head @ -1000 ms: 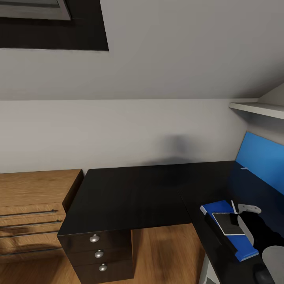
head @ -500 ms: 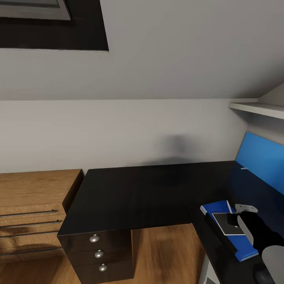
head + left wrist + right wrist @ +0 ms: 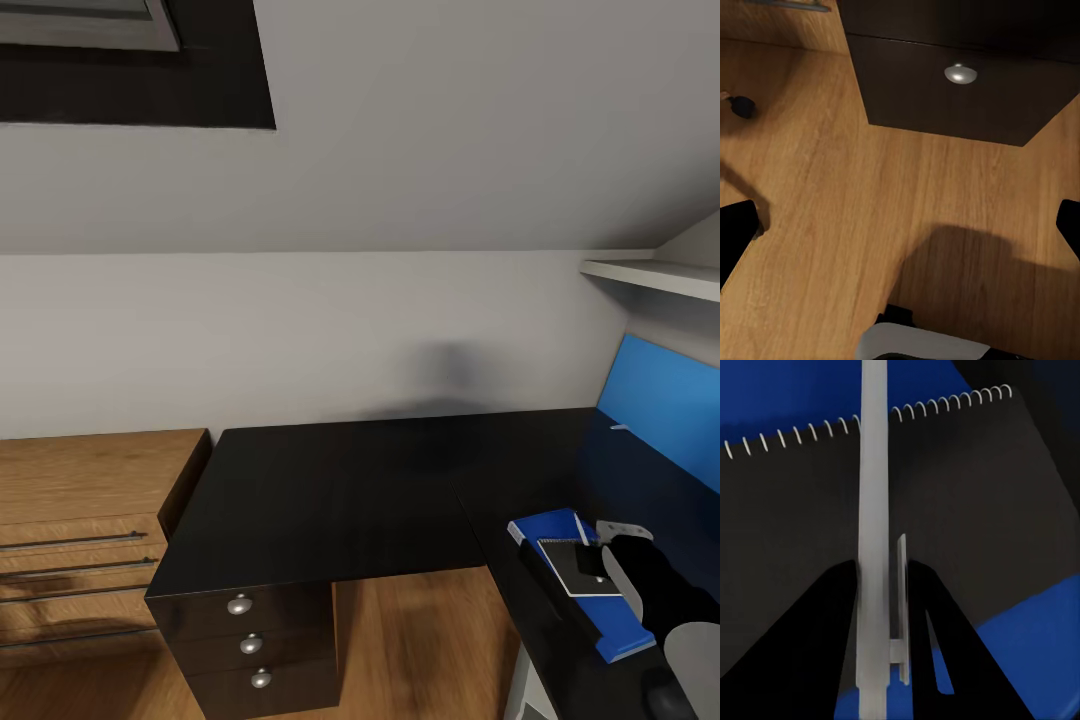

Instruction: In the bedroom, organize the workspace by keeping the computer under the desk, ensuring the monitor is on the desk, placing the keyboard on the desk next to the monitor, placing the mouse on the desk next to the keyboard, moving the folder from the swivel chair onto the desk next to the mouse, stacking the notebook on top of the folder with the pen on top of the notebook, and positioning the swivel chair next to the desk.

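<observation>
The right gripper [image 3: 600, 545] has come down since a second ago, still clamped on the slim white pen [image 3: 874, 532], now just over the black spiral notebook [image 3: 575, 568] on the blue folder [image 3: 600, 600] on the black counter [image 3: 350, 500]; release looks next; the left gripper's state I cannot tell

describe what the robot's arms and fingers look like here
In the head view the right arm is a rounded matte black link ending in a pale grey wrist piece, with a light grey rounded shell nearer the camera. The right gripper has flat, plain black tapered fingers. The left gripper's fingers are likewise plain black. No cables or markings are visible.
</observation>
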Robot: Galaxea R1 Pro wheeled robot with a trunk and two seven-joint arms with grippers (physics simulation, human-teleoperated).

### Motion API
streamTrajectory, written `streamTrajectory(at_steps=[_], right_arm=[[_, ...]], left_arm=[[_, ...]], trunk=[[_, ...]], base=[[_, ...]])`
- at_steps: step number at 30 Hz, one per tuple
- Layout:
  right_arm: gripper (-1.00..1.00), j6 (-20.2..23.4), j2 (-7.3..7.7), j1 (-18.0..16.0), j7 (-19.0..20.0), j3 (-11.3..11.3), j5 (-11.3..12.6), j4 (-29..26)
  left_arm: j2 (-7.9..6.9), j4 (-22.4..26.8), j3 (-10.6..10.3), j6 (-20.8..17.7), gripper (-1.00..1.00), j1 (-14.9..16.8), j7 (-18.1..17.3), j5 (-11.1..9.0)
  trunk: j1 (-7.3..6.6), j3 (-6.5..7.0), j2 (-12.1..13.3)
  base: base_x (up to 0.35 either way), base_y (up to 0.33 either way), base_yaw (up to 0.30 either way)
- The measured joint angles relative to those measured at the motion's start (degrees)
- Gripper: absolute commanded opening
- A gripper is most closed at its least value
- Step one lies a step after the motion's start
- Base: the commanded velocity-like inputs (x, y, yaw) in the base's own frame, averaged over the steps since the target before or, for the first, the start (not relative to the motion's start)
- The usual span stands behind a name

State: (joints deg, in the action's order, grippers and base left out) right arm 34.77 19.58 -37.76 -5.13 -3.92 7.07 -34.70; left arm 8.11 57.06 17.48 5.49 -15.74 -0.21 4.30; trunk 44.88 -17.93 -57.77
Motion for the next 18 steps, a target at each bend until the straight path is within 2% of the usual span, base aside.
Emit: streamTrajectory(at_steps=[8,18], right_arm=[[-1.00,0.3,0.01,0.0,0.0,0.0,0.0,0.1],[-1.00,0.3,0.02,0.0,0.0,0.0,0.0,0.1]], left_arm=[[0.09,0.5,0.1,0.0,1.00,0.0,0.1,-0.1],[0.18,0.6,0.1,0.0,1.00,0.0,0.1,-0.1]], trunk=[[0.00,0.00,0.0],[2.19,-1.79,-4.0]], base=[[0.000,0.000,0.000],[0.000,0.000,0.000]])
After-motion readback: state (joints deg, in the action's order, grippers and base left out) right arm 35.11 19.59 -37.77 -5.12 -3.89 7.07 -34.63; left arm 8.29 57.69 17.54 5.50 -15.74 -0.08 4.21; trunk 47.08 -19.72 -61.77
